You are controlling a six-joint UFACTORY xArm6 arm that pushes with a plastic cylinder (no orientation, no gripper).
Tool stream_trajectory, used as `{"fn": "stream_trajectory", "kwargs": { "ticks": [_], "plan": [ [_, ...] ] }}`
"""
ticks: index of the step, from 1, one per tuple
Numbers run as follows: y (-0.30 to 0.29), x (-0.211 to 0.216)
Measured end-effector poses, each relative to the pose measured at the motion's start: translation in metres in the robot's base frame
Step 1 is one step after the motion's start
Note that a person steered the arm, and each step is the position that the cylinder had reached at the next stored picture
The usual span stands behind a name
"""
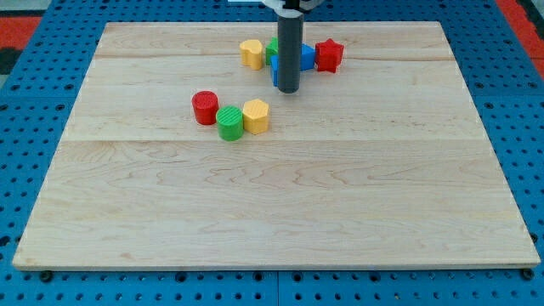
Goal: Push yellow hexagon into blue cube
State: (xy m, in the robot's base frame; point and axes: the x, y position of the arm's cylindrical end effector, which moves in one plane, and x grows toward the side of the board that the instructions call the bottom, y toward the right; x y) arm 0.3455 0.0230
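My tip (289, 90) rests on the board at the view's top centre. It stands right in front of a cluster of blocks. A blue block (307, 58) shows just right of the rod, and another bit of blue (275, 75) just left of it; the rod hides how they join. A yellow block that looks like a hexagon (256, 116) lies below and left of the tip, apart from it. It touches a green block (229, 122).
A second yellow block (252, 53), a green block (272, 49) partly behind the rod and a red star (329, 55) belong to the top cluster. A red cylinder (205, 108) sits left of the lower green block. The wooden board (272, 212) lies on blue pegboard.
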Motion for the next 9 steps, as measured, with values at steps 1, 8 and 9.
{"fn": "stream_trajectory", "kwargs": {
  "ticks": [1,8,9],
  "plan": [
    [-0.002,0.025],
    [-0.059,0.075],
    [-0.076,0.073]
  ]
}}
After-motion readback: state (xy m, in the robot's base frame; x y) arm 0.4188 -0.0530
